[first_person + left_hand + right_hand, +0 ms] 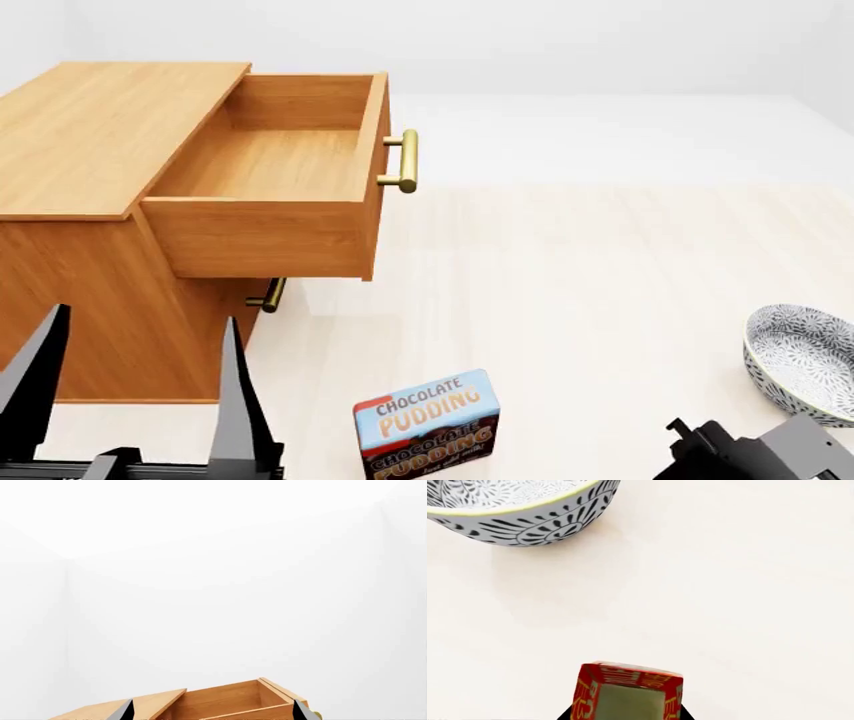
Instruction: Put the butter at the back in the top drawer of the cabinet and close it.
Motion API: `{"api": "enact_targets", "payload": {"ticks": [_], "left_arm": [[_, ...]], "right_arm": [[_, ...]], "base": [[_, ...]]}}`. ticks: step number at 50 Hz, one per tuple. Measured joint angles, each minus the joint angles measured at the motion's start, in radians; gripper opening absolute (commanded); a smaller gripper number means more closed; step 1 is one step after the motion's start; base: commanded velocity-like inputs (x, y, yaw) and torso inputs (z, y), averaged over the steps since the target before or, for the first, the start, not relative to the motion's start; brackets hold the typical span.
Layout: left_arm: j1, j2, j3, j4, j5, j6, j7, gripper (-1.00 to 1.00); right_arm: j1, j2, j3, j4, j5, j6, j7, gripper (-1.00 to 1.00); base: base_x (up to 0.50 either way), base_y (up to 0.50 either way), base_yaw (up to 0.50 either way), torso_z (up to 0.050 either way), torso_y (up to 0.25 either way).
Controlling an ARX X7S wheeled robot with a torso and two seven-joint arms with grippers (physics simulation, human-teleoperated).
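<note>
Closest to the lens in the right wrist view: the butter, seen end-on, red-orange with yellow lettering down its sides and a dull panel facing up. Hangs clear of the pale bench, with dark end effector parts just showing on either side of its lower edge. By that look, the right end effector closed on the box's two long faces, fingertips themselves out of sight. Out of the head view altogether, hidden below the arm at 5 o'clock.

Judged a light, stiff carton: no sag, little weight, smooth printed skin that may slide under a loose pinch and dent under a hard one. Best taken across the narrow width on the flat long faces, near mid-length, so as not to swivel.

Patterned bowl at 3 o'clock in the head view, well apart from the box. Chocolate pudding box upright at 6 o'clock, not the target.

Left end effector at 7 o'clock, spread wide, gripping nothing, touching nothing. Top drawer at 10 o'clock, pulled well out of the cabinet, bare inside, brass handle facing 3 o'clock.

Still to do, by this layout: carry to the drawer's rear, release, then push shut
</note>
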Motion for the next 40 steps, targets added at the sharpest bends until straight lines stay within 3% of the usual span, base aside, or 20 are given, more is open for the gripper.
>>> {"api": "enact_targets", "payload": {"ticks": [8,19,29,40], "left_arm": [[0.007,0.002,-0.004,-0.003,0.001,0.002,0.001,1.0],[0.012,0.013,-0.009,0.011,0.003,-0.022,0.005,1.0],[0.008,0.028,-0.018,0.044,0.001,-0.073,0.013,1.0],[-0.018,0.06,-0.039,0.104,-0.015,-0.177,0.026,1.0]], "right_arm": [[-0.017,0.01,-0.029,-0.061,0.017,0.012,0.003,-1.0],[0.027,0.055,-0.079,-0.361,0.139,0.151,0.073,-1.0],[0.228,0.086,-0.101,-0.561,0.381,0.314,0.176,-1.0],[0.491,0.067,-0.137,-0.575,0.609,0.372,0.19,-1.0]], "base": [[0.0,0.0,0.0,0.0,0.0],[0.0,0.0,0.0,0.0,0.0],[0.0,0.0,0.0,0.0,0.0],[0.0,0.0,0.0,0.0,0.001]]}}
